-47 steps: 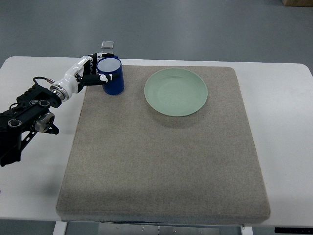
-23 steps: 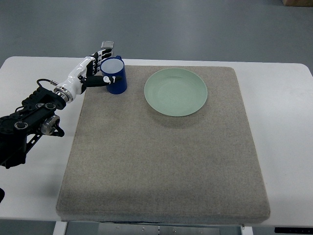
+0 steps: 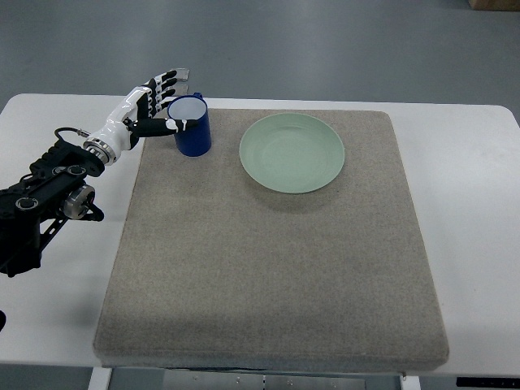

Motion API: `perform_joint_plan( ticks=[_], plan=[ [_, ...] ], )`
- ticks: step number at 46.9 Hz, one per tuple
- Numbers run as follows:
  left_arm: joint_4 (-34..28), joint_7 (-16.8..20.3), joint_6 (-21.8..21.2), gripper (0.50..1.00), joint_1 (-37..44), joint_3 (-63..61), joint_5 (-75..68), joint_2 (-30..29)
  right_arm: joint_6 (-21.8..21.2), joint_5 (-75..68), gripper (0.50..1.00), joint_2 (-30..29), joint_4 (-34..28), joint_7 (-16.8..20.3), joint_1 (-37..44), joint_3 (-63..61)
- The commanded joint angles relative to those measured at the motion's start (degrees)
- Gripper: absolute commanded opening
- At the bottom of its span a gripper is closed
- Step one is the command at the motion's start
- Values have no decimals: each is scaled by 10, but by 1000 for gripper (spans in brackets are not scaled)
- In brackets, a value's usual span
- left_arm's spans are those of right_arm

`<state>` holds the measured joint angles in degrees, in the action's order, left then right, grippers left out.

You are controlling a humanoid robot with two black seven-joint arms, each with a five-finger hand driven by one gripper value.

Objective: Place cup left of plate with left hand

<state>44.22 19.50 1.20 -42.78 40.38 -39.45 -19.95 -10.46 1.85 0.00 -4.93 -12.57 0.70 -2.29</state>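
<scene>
Spreading wide beside cup, left hand (image 3: 150, 110) holds nothing; fingers (image 3: 166, 81) fanned, thumb near rim. Risk: careless withdrawal catches rim, tips or drags cup. Cup (image 3: 192, 127): dark blue, pale inside, upright on grey mat (image 3: 268, 268), just left of green plate (image 3: 292, 153), apart from it. Right hand out of view.

Cup (image 3: 192, 125) left of plate (image 3: 292, 153)

no readable text or labels
</scene>
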Motion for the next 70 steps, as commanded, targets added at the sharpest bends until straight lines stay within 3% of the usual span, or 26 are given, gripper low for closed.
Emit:
perform_joint_plan(
  ticks=[1,13,27,37,70],
  plan=[
    [0,0,2,996,3,27,22,-5,0,0,932,0,-1,0,0,0],
    [0,0,26,999,-6,109,121,-18,0,0,932,0,0,0,0,0],
    [-12,-13,66,999,-42,112,206,-20,0,0,932,0,0,0,0,0],
    [-66,-83,57,999,-70,112,310,-12,0,0,932,0,0,0,0,0],
    [-77,-82,65,999,-71,107,315,-2,0,0,932,0,0,0,0,0]
  ],
)
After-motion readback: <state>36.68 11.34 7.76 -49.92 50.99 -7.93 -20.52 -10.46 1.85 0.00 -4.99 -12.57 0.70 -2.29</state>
